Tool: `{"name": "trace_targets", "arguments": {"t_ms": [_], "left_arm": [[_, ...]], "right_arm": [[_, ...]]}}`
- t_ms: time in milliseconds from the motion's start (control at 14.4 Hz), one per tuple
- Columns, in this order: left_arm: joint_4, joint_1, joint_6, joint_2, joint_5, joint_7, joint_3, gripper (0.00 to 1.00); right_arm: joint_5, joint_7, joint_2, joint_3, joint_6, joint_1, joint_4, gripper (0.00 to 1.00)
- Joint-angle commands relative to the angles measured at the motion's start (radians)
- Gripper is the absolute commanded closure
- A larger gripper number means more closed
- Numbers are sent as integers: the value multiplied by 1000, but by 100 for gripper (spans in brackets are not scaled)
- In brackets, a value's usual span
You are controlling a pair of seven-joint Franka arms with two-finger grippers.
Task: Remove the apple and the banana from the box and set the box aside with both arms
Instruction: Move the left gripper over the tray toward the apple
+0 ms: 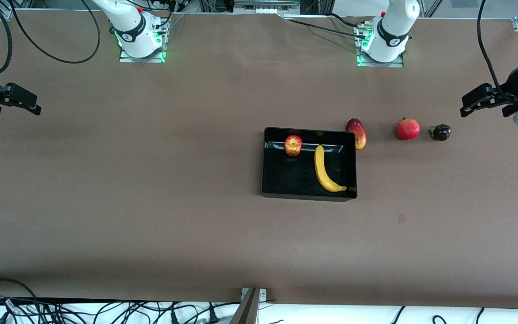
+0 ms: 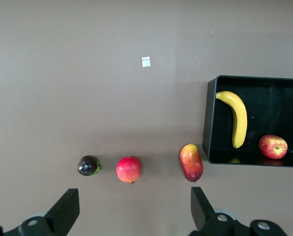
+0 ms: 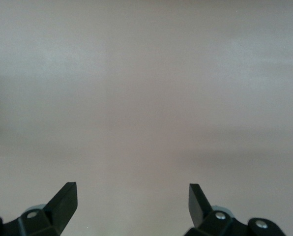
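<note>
A: The box (image 1: pixel 309 164) sits on the brown table (image 1: pixel 151 202), toward the left arm's end, with the apple (image 1: pixel 293 145) and the banana (image 1: pixel 325 170) both lying inside it.

B: Apart from each other?

A: Yes. The apple is by the wall farthest from the front camera, and the banana curves along the side toward the left arm's end. In the left wrist view the tray is cut off at the frame edge.

B: Outside the tray?

A: A mango (image 1: pixel 357 132) just beside its corner, then a pomegranate (image 1: pixel 408 128) and a small dark fruit (image 1: pixel 440 132) I can't identify.

B: Grippers?

A: The left gripper (image 1: pixel 475 102) hangs over its end of the table, fingers spread wide, nothing between them. The right gripper (image 1: pixel 23 102) waits likewise over bare table, half cut off in the front view, its fingers (image 3: pixel 65 199) parted and empty.
</note>
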Motion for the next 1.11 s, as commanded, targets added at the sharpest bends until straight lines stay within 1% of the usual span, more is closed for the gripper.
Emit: {"name": "trace_targets", "arguments": {"t_ms": [0, 139, 348, 487, 556, 695, 834, 1043], "left_arm": [[-18, -5, 13, -16, -27, -13, 5, 0], [-18, -21, 48, 4, -27, -115, 2, 0], [-18, -107, 149, 120, -6, -344, -18, 0], [-26, -181, 185, 189, 49, -438, -19, 0], [-55, -215, 221, 212, 60, -470, -19, 0], [-153, -253, 371, 232, 63, -589, -35, 0], [-220, -259, 496, 258, 65, -678, -87, 0], [-276, -273, 612, 319, 65, -772, -145, 0]], "right_arm": [[6, 7, 4, 1, -4, 1, 13, 0], [6, 5, 4, 1, -4, 1, 13, 0], [6, 7, 4, 1, -4, 1, 13, 0], [6, 7, 4, 1, -4, 1, 13, 0], [6, 5, 4, 1, -4, 1, 13, 0], [6, 7, 4, 1, -4, 1, 13, 0], [6, 5, 4, 1, -4, 1, 13, 0], [6, 5, 4, 1, -4, 1, 13, 0]]}}
